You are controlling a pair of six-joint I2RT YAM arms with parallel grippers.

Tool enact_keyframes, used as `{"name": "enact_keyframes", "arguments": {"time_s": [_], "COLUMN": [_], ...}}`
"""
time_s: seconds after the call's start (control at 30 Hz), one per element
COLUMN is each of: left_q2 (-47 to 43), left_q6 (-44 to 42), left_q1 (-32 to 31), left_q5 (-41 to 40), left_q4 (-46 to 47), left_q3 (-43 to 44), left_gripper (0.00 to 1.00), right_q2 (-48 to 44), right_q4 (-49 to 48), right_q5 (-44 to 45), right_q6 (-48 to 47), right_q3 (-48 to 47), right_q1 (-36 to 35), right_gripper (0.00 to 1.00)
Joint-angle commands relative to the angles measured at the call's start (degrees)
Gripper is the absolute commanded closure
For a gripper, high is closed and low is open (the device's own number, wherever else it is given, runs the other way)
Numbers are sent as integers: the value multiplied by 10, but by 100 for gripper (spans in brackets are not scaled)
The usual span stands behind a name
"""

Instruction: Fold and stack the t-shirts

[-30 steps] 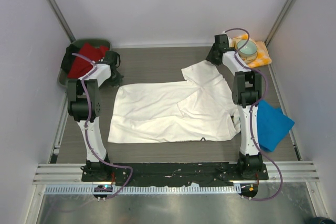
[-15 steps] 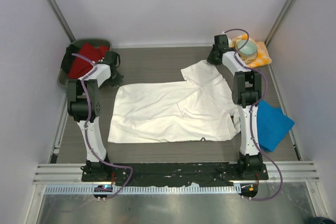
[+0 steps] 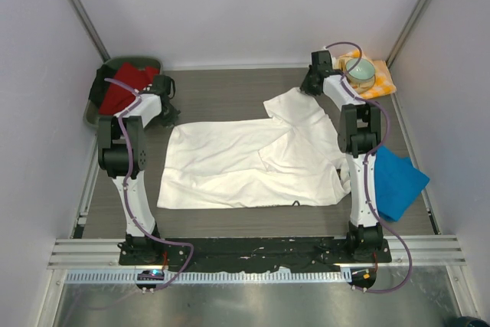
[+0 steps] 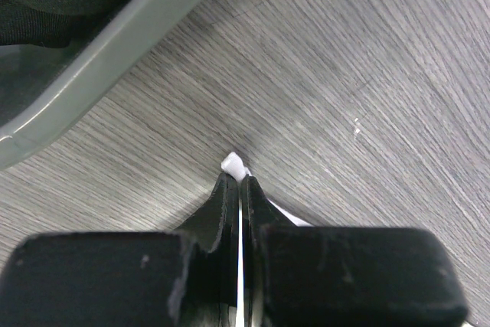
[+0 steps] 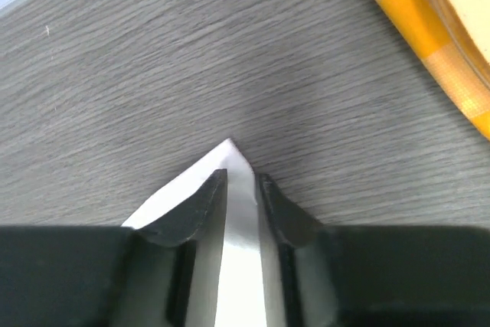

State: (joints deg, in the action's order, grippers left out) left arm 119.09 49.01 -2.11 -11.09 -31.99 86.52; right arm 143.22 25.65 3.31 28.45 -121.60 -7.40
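Observation:
A white t-shirt (image 3: 253, 162) lies spread across the middle of the table, one sleeve reaching toward the back right. My left gripper (image 3: 167, 109) sits at its back left corner. In the left wrist view that gripper (image 4: 239, 181) is shut on a thin bit of white cloth (image 4: 233, 164). My right gripper (image 3: 308, 86) is at the sleeve's tip, and its jaws (image 5: 241, 178) are slightly open around a pointed fold of the white t-shirt (image 5: 230, 155). A plain blue t-shirt (image 3: 398, 181) lies flat at the right edge, beside the right arm.
A green bin (image 3: 96, 112) with red and dark clothes stands at the back left; its rim (image 4: 99, 59) is close to the left gripper. A bowl (image 3: 361, 73) rests on an orange-and-white checked napkin (image 3: 380, 86) at the back right, the napkin (image 5: 429, 36) close to the right gripper.
The right wrist has shifted slightly toward the back left at the sleeve tip. The left arm and the shirts have not moved.

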Motion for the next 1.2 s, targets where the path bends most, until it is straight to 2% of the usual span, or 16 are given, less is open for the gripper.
{"name": "enact_keyframes", "arguments": {"time_s": [0.0, 0.1, 0.13, 0.37, 0.47, 0.57, 0.77, 0.93, 1.17], "left_q2": [5, 5, 6, 11, 12, 15, 18, 18, 12], "left_q6": [1, 1, 1, 1, 0, 0, -1, -2, -1], "left_q1": [4, 4, 4, 4, 4, 4, 4, 4, 4], "left_q5": [3, 4, 5, 6, 6, 6, 5, 3, -2], "left_q4": [0, 1, 1, 2, 1, 2, 0, 1, 1], "left_q3": [-16, -14, -14, -15, -14, -14, -10, -12, -15], "left_gripper": [100, 100, 100, 100, 100, 100, 100, 100, 100], "right_q2": [1, 1, 0, 1, 15, 29, 46, 46, 29], "right_q4": [89, 110, 115, 127, 141, 146, 149, 143, 131], "right_q5": [33, 75, 84, 104, 112, 122, 123, 132, 151], "right_q6": [-25, -47, -52, -67, -70, -71, -67, -70, -79], "right_q3": [3, -15, -18, -34, -51, -63, -77, -79, -65], "right_q1": [-13, -20, -23, -28, -31, -30, -30, -31, -34], "right_gripper": [52, 37, 35, 35, 38, 44, 64, 76, 99]}}
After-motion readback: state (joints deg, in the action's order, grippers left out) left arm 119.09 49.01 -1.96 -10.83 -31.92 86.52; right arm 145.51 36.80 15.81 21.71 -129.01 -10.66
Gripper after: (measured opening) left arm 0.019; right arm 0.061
